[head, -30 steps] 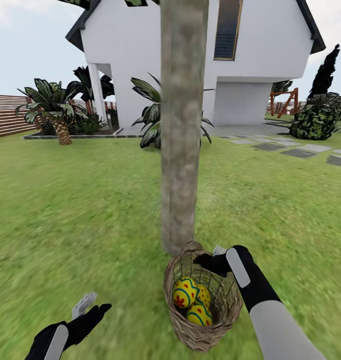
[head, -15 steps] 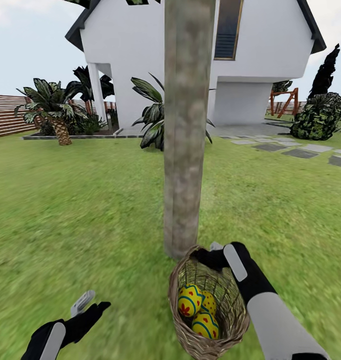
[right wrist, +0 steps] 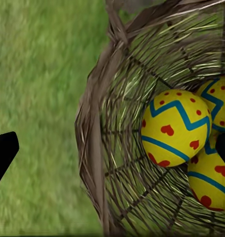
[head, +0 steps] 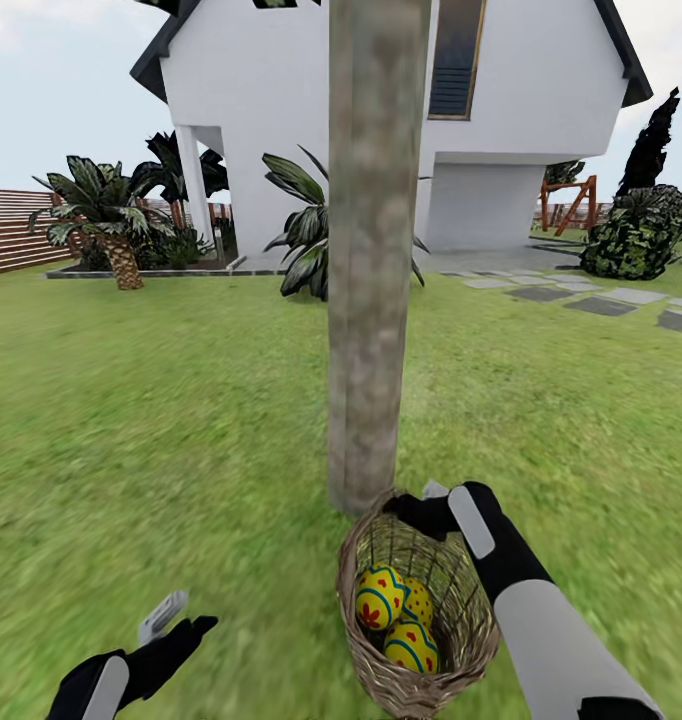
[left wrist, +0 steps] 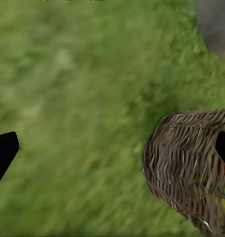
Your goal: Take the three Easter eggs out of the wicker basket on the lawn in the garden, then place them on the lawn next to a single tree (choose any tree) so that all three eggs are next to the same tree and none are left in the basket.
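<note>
The wicker basket [head: 417, 610] sits on the lawn just in front of the foot of the tree [head: 373, 260], whose pale mottled trunk rises straight from the lawn [head: 161, 420] in the middle of the head view. The right gripper [head: 428, 505] is open above the basket's far rim, the side nearest the trunk, holding nothing; in the right wrist view the rim [right wrist: 95, 138] runs between the two dark fingertips. All three Easter eggs [head: 396, 617] lie together inside the basket, low against its near wall: one yellow egg with a blue zigzag and red hearts faces up, a second is partly hidden behind it, and a third rests just below them, touching both. The right wrist view looks into the open weave and shows the eggs [right wrist: 175, 128] pressed against each other. The left gripper [head: 166, 615] hovers over bare grass well to the left of the basket, its fingers spread apart and holding nothing. In the left wrist view the outer woven wall of the basket [left wrist: 189, 163] shows beyond the grass, with a grey patch of trunk [left wrist: 215, 24] at the frame's corner. Beyond the lawn stand a white house [head: 541, 120], palm-like plants [head: 106, 215], a brown slatted fence [head: 11, 230] and grey paving stones [head: 601, 300].
</note>
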### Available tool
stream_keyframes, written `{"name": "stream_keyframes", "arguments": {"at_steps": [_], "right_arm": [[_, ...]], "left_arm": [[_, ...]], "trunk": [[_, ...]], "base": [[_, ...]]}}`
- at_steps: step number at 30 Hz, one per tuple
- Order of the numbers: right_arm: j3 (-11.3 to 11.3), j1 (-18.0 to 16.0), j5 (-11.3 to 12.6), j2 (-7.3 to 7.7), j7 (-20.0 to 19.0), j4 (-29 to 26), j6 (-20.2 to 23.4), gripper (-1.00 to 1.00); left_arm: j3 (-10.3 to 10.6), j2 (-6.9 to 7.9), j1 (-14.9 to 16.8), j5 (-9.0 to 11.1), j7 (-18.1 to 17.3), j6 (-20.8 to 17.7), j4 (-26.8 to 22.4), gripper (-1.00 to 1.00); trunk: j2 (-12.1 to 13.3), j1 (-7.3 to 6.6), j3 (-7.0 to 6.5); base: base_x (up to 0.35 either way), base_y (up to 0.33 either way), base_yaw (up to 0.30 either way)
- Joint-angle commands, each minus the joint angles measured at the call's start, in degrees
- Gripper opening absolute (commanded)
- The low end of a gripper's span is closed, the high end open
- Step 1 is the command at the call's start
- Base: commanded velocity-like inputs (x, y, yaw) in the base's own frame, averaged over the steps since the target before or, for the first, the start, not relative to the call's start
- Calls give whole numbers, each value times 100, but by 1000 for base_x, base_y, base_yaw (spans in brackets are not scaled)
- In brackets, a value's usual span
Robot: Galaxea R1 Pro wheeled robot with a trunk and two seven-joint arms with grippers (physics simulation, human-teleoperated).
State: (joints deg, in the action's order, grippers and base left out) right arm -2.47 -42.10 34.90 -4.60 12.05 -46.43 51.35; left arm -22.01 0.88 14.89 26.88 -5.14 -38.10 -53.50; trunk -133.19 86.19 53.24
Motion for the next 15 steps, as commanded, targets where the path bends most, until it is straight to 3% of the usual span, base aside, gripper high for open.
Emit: {"name": "stream_keyframes", "arguments": {"at_steps": [1, 5, 6, 15], "right_arm": [[-27, 30, 65, -6, 88, -39, 51, 100], [-50, 160, 68, -6, 217, -167, 183, 100], [-54, 334, 67, -6, 298, -520, 532, 100], [-52, 290, 50, -6, 330, -496, 281, 100]], "left_arm": [[-16, 0, -1, -14, -28, 0, 4, 100], [-14, 6, -15, -36, -30, 128, 23, 100], [-14, 7, -17, -42, -30, 361, 27, 100], [-5, 9, -21, -45, -56, 371, 13, 100]], "trunk": [[-44, 21, 24], [-204, 109, 96], [-245, 131, 114], [-606, 329, 275]], "base": [[0, 0, 0], [0, 0, 0], [0, 0, 0], [0, 0, 0]]}}
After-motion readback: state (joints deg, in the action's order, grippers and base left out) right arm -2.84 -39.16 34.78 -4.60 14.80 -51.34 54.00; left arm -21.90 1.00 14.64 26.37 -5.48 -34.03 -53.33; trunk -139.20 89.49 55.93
